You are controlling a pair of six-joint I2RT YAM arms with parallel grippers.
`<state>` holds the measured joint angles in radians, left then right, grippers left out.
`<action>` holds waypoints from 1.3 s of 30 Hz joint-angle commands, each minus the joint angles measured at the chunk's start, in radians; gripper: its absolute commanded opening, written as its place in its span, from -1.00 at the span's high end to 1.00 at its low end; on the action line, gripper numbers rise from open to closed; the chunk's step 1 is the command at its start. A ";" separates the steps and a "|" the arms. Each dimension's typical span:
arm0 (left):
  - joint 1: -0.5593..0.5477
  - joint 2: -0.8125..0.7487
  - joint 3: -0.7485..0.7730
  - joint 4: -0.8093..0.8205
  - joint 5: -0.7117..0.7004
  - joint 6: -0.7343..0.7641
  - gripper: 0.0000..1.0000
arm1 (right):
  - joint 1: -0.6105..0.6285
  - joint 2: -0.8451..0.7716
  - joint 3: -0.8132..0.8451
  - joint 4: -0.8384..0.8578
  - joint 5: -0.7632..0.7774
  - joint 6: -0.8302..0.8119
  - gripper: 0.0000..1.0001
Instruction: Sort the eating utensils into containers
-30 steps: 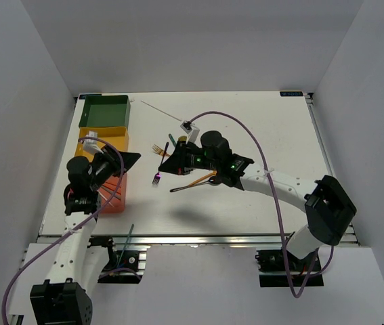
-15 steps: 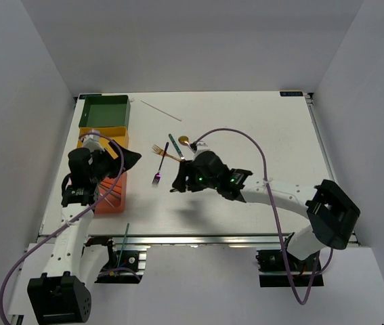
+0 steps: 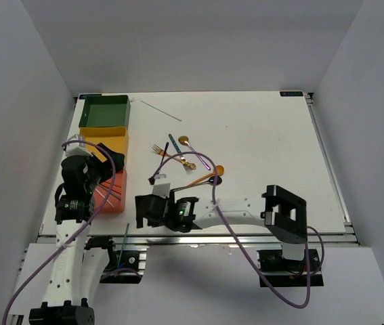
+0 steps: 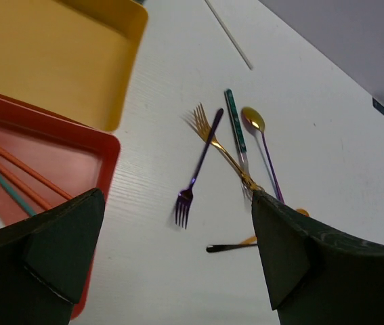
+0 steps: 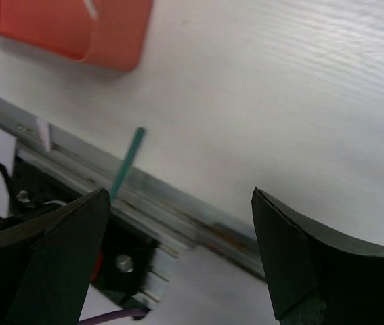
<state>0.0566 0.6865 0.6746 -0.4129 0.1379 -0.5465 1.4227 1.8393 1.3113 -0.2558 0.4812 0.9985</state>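
Loose eating utensils lie mid-table: a purple fork [image 4: 195,172], a gold fork [image 4: 208,132], a teal-handled piece [image 4: 236,125], a gold spoon [image 4: 252,118], a black handle [image 4: 229,248] and a white chopstick [image 4: 227,34]. The containers stand in a column at the left: green tray [image 3: 103,112], yellow tray [image 3: 103,139] and orange-red tray [image 3: 110,193], the last holding orange, teal and white chopsticks. My left gripper [image 3: 110,166] hovers open and empty over the orange-red tray's right edge. My right gripper [image 3: 143,210] is open and empty at the table's front edge, near a teal chopstick [image 5: 125,166] that sticks out past that edge.
The table's metal front rail [image 5: 178,210] runs right under the right gripper. An orange spoon [image 3: 215,172] and a purple spoon [image 3: 202,159] lie among the mid-table utensils. The right arm stretches low along the front of the table.
Both grippers stayed open. The right arm swept from the mid-table utensils down to the front-left edge. The left arm drew back toward its base.
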 commanded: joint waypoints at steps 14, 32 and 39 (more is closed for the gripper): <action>0.000 -0.100 0.034 -0.043 -0.205 0.019 -0.96 | 0.108 0.285 0.399 -0.192 -0.004 0.158 -0.79; 0.002 -0.203 0.019 -0.052 -0.236 -0.001 -0.96 | 0.122 0.400 0.444 -0.128 -0.105 0.288 -0.49; 0.003 -0.226 0.016 -0.049 -0.236 -0.004 -0.96 | 0.093 0.434 0.425 -0.034 -0.177 0.308 -0.16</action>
<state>0.0566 0.4702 0.6956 -0.4667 -0.0914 -0.5461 1.5238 2.2612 1.7370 -0.3767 0.3286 1.2713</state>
